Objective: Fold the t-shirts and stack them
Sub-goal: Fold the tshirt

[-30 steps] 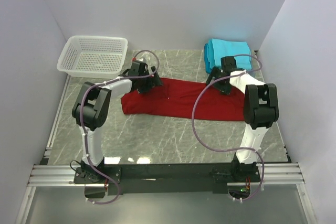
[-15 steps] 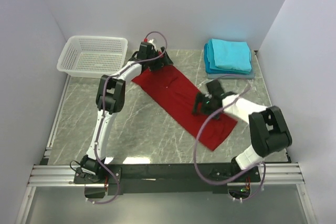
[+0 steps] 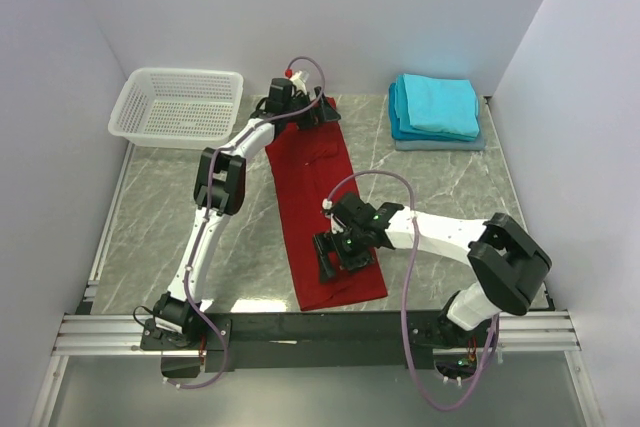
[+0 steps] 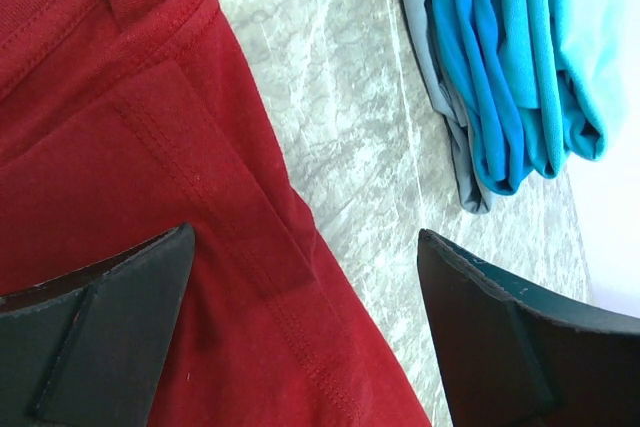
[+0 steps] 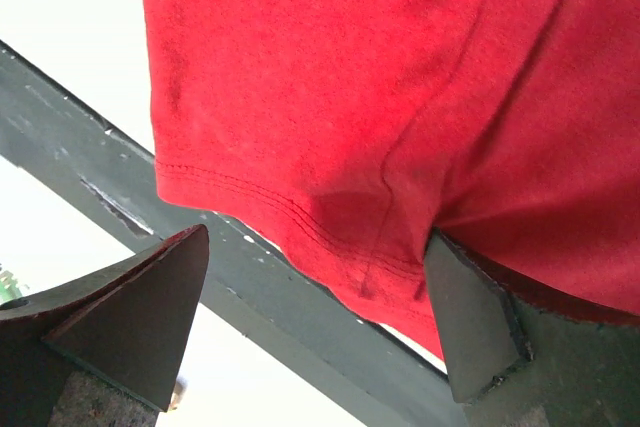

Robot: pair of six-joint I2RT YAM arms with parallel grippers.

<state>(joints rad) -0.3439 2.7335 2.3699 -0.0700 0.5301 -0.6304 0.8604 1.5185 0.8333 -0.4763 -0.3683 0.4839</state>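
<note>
Red soft-cloth short-sleeved t-shirt (image 3: pixel 318 202): lying flat as a long narrow strip on the grey marbled table (image 3: pixel 450 197), running from the middle of the far edge down to the near edge, and seemingly folded lengthwise already. Left gripper (image 3: pixel 305 115): sitting over the strip's far end, close to the far edge; its wrist view is showing both black fingers (image 4: pixel 100 337) spread wide, with red seams lying between them and nothing pinched. Right gripper (image 3: pixel 336 257): working low at the strip's near end, beside the near edge; its fingers (image 5: pixel 130 317) are likewise standing apart, and the stitched hem is lying between them and touching one finger, without being clamped. Bright turquoise folded t-shirts (image 3: pixel 435 105): sitting in a neat stack at the far right corner, resting on a pale grey folded layer (image 4: pixel 440 97) whose nature cannot be told. White plastic mesh basket (image 3: pixel 140 107): standing at the far left corner. Progress, as a judgement: the turquoise tees are looking finished and stacked, while the red one is appearing to be midway, needing its crosswise folds and then placing on that stack.
</note>
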